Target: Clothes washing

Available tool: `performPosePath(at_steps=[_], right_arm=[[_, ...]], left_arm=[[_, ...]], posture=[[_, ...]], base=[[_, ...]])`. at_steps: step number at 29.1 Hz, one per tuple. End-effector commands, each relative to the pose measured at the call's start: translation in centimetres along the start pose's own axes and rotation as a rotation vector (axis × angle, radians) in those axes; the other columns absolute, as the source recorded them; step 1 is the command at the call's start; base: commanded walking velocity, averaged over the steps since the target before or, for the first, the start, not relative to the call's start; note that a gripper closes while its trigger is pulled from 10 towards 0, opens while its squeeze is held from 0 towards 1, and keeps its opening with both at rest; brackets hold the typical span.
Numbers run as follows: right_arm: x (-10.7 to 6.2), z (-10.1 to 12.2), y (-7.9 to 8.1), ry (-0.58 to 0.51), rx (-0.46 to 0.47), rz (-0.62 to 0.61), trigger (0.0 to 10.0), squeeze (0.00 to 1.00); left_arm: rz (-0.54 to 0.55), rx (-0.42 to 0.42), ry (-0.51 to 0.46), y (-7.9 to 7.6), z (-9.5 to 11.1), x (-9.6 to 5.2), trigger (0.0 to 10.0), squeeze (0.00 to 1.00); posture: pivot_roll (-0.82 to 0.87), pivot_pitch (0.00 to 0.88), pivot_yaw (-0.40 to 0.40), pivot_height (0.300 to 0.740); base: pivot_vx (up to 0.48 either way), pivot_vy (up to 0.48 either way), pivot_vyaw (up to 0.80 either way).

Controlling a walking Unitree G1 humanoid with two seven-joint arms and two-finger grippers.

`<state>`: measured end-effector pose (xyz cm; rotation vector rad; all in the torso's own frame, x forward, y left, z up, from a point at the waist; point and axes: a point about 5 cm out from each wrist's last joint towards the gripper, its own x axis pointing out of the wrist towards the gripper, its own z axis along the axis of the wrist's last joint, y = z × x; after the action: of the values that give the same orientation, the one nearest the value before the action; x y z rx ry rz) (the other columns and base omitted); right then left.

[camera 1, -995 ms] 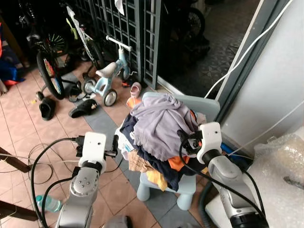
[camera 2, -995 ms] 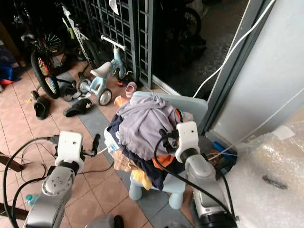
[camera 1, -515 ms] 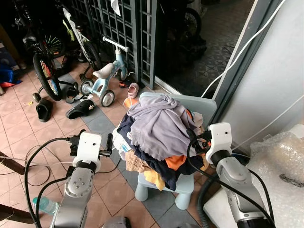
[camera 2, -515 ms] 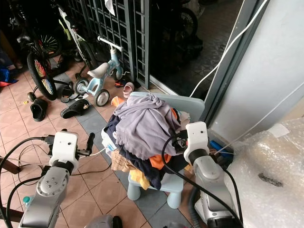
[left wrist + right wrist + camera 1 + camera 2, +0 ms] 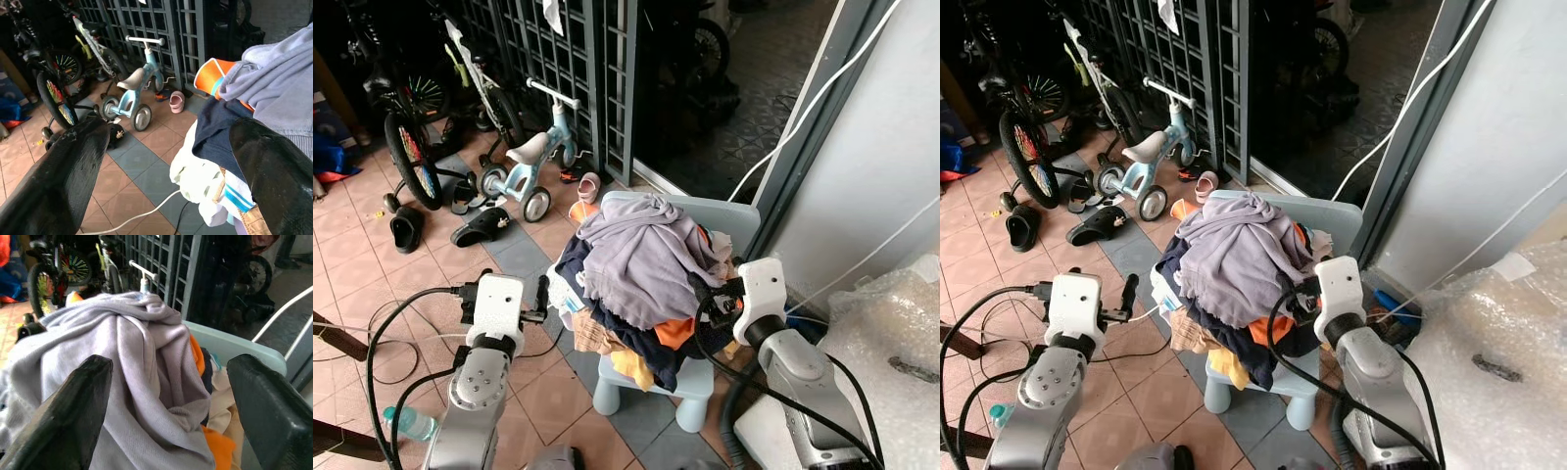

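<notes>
We hold our left gripper [image 5: 546, 294] at eight o'clock and right gripper [image 5: 705, 294] at four, fingers spread.

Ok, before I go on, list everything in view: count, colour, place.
Clothes pile: one, lilac top over navy, orange and yellow, heaped on the chair.
Chair: one, pale blue, centre.
Balance bike: one, light blue, by the gate.
Gate: one, dark grille, behind.
Bicycles: two, one black, one white, far left.
Sandals: two, black, on the tiles left.
Small shoe: one, pink, by the gate.
Bottle: one, clear, floor at lower left.
Bubble wrap: one, clear, right.
Left gripper: fingers open, left of the pile.
Right gripper: fingers open, at the pile's right side.
</notes>
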<state>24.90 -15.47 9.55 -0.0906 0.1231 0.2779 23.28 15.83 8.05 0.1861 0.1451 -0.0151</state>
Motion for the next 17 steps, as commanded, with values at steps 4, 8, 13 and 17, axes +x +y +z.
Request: performPosePath(at_steps=[4, 8, 13, 17], right_arm=[[-1.7, -0.7, 0.4, 0.03, -0.047, 0.068, 10.0, 0.0], [-0.2, -0.8, 0.1, 0.005, -0.035, -0.019, 10.0, 0.0], [1.1, -0.9, 0.3, 0.001, -0.007, -0.123, 10.0, 0.0], [2.0, -0.8, -0.7, 0.028, 0.043, -0.211, 10.0, 0.0]], left_arm=[[-0.049, -0.002, 0.06, -0.6, -1.1, -1.6, 10.0, 0.0], [-0.057, 0.023, 0.097, -0.4, -1.9, -1.6, 10.0, 0.0], [-0.065, 0.01, 0.086, -0.7, -1.6, -1.5, 10.0, 0.0], [-0.056, 0.015, 0.074, -0.6, -1.2, -0.9, 10.0, 0.0]], posture=[[-0.05, 0.0, 0.053, 0.74], [-0.05, 0.0, 0.047, 0.74], [-0.04, 0.0, 0.047, 0.74], [-0.04, 0.0, 0.042, 0.74]], base=[[0.0, 0.0, 0.4], [0.25, 0.0, 0.33], [0.271, 0.0, 0.0], [0.278, 0.0, 0.0]])
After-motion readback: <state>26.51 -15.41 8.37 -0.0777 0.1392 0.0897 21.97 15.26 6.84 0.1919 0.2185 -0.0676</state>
